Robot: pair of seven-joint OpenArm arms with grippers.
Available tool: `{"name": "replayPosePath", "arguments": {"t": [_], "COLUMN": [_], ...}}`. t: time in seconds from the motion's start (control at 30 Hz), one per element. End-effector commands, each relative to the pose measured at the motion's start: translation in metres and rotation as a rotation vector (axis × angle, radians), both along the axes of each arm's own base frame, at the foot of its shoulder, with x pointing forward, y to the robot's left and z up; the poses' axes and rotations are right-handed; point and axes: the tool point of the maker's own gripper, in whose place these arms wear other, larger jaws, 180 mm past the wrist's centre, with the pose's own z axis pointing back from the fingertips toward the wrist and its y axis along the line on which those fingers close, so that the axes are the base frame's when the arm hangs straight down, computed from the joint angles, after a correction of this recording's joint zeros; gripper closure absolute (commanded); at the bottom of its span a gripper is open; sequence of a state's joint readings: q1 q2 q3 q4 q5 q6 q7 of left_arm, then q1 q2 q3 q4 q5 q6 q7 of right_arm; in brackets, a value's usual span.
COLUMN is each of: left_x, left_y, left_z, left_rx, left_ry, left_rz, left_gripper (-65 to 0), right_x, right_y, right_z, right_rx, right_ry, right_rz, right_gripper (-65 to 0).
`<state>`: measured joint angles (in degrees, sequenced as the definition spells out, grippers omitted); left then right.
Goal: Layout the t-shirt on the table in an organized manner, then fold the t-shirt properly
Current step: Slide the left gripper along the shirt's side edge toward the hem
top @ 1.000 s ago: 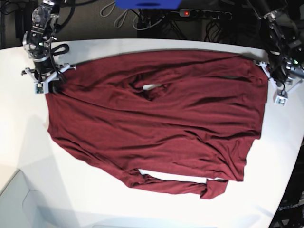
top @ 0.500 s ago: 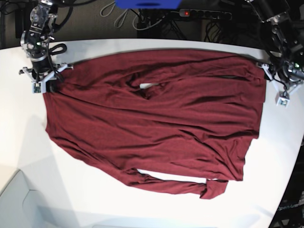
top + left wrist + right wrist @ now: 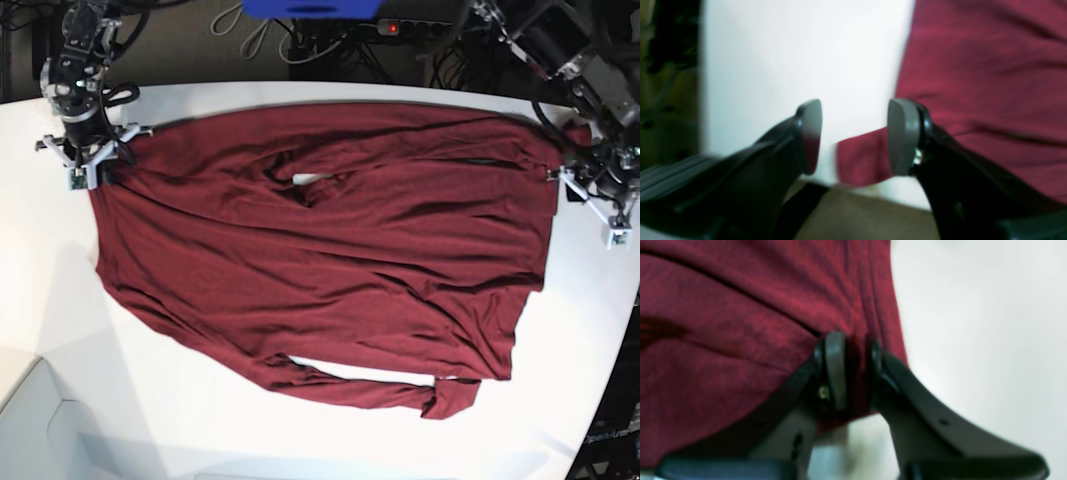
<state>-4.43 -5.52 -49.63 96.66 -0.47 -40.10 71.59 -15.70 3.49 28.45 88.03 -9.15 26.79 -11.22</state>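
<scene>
Left gripper (image 3: pixel 853 136) just let go, jaws apart; right gripper (image 3: pixel 853 373) seemingly pinching dark maroon jersey t-shirt (image 3: pixel 330 250). You release next.

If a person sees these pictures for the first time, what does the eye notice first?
The dark red t-shirt fills the middle of the white table, spread wide but wrinkled. The right claw pinches one shirt corner, while the left claw stands open beside the opposite edge.
</scene>
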Motion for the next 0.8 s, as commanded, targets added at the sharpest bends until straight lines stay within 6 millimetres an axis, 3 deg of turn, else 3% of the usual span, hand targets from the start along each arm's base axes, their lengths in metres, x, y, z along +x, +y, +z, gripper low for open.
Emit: {"name": "replayPosePath", "arguments": {"t": [0.0,0.2,0.33,0.57,0.77], "left_x": [0.015,0.041,0.045,0.04,0.038], "left_y": [-0.001,-0.047,-0.063,-0.06,-0.055], "left_z": [0.013,-0.003,-0.035,-0.075,-0.082], "left_rx": [0.002,-0.075,-0.16,-0.211,-0.181], "left_ry": [-0.055,-0.079,-0.062,-0.016,-0.007], "left_rz": [-0.004,-0.097,-0.123,-0.117,-0.119], "left_gripper": [-30.8,-30.7,-30.6,-30.6,-30.6], "right_x": [0.012,0.019,0.021,0.026,0.029], "right_y": [-0.001,0.007,0.009,0.012,0.024], "right_z": [0.02,0.045,0.051,0.066,0.072], "right_rx": [-0.014,-0.03,-0.034,-0.047,-0.029], "right_ry": [-0.074,-0.139,-0.157,-0.193,-0.219], "right_rz": [0.001,0.01,0.012,0.019,0.024], "right_gripper": [-11.5,-11.5,-11.5,-11.5,-11.5]}}
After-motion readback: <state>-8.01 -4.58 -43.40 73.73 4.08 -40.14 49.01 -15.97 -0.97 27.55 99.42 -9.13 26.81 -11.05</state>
